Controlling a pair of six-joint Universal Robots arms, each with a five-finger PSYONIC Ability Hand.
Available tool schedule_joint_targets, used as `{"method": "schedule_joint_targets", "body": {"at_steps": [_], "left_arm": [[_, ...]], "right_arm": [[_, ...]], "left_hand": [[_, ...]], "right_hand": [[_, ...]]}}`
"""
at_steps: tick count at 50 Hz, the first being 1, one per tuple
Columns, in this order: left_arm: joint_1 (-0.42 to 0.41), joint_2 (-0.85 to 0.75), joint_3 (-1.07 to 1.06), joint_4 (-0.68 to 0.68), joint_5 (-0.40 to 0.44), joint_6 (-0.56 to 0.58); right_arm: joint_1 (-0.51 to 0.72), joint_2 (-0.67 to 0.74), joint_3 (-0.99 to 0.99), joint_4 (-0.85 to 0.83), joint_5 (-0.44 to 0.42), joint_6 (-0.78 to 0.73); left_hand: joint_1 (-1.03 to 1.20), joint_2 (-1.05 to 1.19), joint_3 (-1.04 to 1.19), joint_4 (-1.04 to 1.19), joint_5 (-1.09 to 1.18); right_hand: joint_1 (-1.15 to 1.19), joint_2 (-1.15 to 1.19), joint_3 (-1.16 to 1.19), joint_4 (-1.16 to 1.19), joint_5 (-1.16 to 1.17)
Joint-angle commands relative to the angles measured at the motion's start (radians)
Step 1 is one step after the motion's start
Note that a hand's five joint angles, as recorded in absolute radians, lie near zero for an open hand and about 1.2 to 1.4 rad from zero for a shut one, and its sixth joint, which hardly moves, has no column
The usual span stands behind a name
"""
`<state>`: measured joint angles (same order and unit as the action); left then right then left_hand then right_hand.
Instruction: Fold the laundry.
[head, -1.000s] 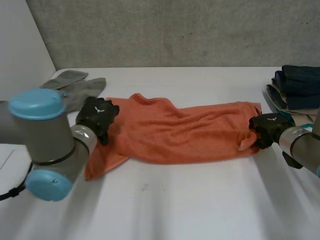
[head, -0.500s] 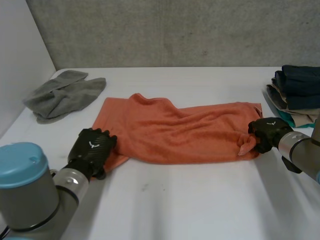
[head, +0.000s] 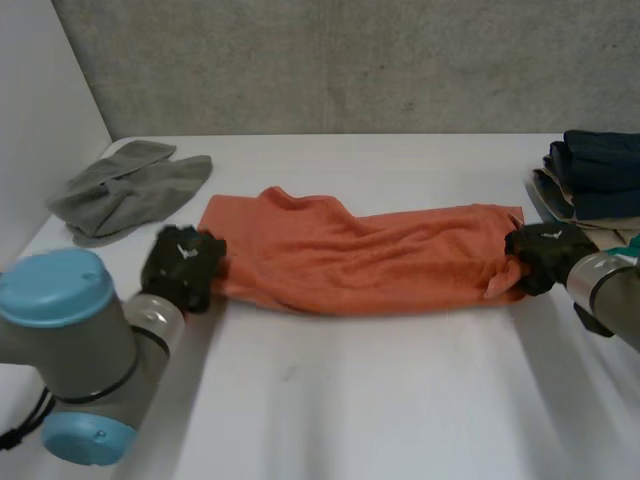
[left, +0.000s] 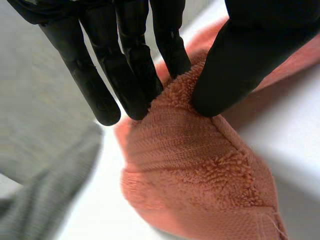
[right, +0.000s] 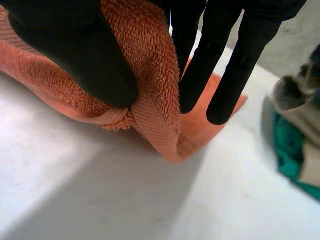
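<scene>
An orange towel (head: 360, 262) lies spread and rumpled across the middle of the white table (head: 380, 400). My left hand (head: 183, 266) is at the towel's near left corner. In the left wrist view its fingers (left: 125, 70) and thumb pinch a bunch of orange towel (left: 200, 165). My right hand (head: 545, 257) is at the towel's near right corner. The right wrist view shows its thumb (right: 75, 55) and fingers clamping a fold of the orange towel (right: 150, 85), whose corner hangs just above the table.
A grey cloth (head: 125, 190) lies crumpled at the far left of the table. At the right edge stands a stack of folded laundry (head: 595, 185), dark blue on top, also seen as teal and beige folded laundry (right: 295, 135) in the right wrist view. A grey wall runs behind the table.
My left hand came back from the far left edge to the near left corner and closed on it, drawing that corner in. The right hand kept its grip and shifted slightly right.
</scene>
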<state>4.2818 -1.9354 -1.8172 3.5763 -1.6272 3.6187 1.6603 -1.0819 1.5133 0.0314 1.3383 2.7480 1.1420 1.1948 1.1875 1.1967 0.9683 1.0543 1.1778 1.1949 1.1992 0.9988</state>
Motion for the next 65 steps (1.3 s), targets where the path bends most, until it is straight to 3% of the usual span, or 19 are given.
{"method": "schedule_joint_targets", "body": {"at_steps": [1, 6, 12, 16, 20, 27, 35, 37, 39, 40, 45, 48, 56, 60, 65], "left_arm": [[0.006, 0.252, -0.027, -0.048, -0.028, 0.001], [0.039, 0.415, -0.021, -0.206, -0.019, 0.029], [0.058, 0.438, -0.014, -0.413, 0.032, 0.035], [0.055, 0.34, -0.022, -0.458, 0.076, 0.038], [0.055, 0.164, 0.012, -0.441, 0.079, 0.04], [0.055, -0.092, 0.28, -0.386, 0.046, 0.09], [0.039, -0.168, 0.786, -0.317, -0.006, 0.135], [0.041, -0.165, 0.911, -0.24, -0.008, 0.127], [0.041, -0.159, 0.967, -0.173, -0.008, 0.124], [0.041, -0.155, 0.986, -0.137, -0.008, 0.127], [0.036, -0.137, 1.017, 0.015, -0.022, 0.13], [0.036, -0.135, 0.989, -0.002, -0.028, 0.129], [0.046, -0.094, 0.667, -0.044, -0.026, 0.109], [0.036, -0.102, 0.514, -0.042, -0.016, 0.094], [0.035, -0.143, 0.377, -0.039, 0.018, 0.075]], "right_arm": [[-0.071, -0.153, -0.051, 0.187, 0.004, -0.12], [-0.097, -0.24, -0.119, 0.444, -0.004, -0.238], [-0.093, -0.283, -0.137, 0.533, -0.005, -0.307], [-0.093, -0.276, -0.116, 0.538, -0.002, -0.352], [-0.09, -0.172, -0.096, 0.529, 0.009, -0.378], [-0.053, -0.003, -0.229, 0.467, 0.033, -0.318], [0.016, 0.014, -0.456, 0.093, 0.068, -0.116], [0.022, -0.018, -0.473, -0.104, 0.068, -0.055], [0.027, -0.05, -0.461, -0.252, 0.07, -0.005], [0.029, -0.076, -0.432, -0.404, 0.073, 0.042], [0.029, -0.105, -0.361, -0.651, 0.1, 0.098], [0.03, -0.099, -0.354, -0.598, 0.104, 0.098], [0.03, -0.02, -0.352, -0.129, 0.094, 0.101], [0.03, 0.048, -0.318, 0.02, 0.07, 0.11], [0.029, 0.158, -0.3, 0.087, 0.062, 0.11]], "left_hand": [[0.254, 0.201, 0.209, 0.2, 0.253], [0.254, 0.201, 0.209, 0.2, 0.253], [0.254, 0.201, 0.209, 0.2, 0.253], [0.254, 0.201, 0.209, 0.2, 0.253], [0.254, 0.201, 0.209, 0.2, 0.253], [0.254, 0.201, 0.209, 0.2, 0.253], [0.254, 0.201, 0.209, 0.2, 0.253], [0.254, 0.201, 0.209, 0.2, 0.253], [0.254, 0.201, 0.209, 0.2, 0.253], [0.254, 0.201, 0.209, 0.2, 0.253], [0.254, 0.201, 0.209, 0.2, 0.253], [0.254, 0.201, 0.209, 0.2, 0.253], [0.254, 0.201, 0.209, 0.2, 0.253], [0.254, 0.201, 0.209, 0.2, 0.253], [0.254, 0.201, 0.209, 0.2, 0.253]], "right_hand": [[0.342, 0.218, 0.201, 0.197, 0.223], [0.342, 0.218, 0.201, 0.197, 0.223], [0.342, 0.218, 0.201, 0.197, 0.223], [0.342, 0.218, 0.201, 0.197, 0.223], [0.342, 0.218, 0.201, 0.197, 0.223], [0.342, 0.218, 0.201, 0.197, 0.223], [0.342, 0.218, 0.201, 0.197, 0.223], [0.342, 0.218, 0.201, 0.197, 0.223], [0.342, 0.218, 0.201, 0.197, 0.223], [0.342, 0.218, 0.201, 0.197, 0.223], [0.342, 0.218, 0.201, 0.197, 0.223], [0.342, 0.218, 0.201, 0.197, 0.223], [0.342, 0.218, 0.201, 0.197, 0.223], [0.342, 0.218, 0.201, 0.197, 0.223], [0.342, 0.218, 0.201, 0.197, 0.223]]}}
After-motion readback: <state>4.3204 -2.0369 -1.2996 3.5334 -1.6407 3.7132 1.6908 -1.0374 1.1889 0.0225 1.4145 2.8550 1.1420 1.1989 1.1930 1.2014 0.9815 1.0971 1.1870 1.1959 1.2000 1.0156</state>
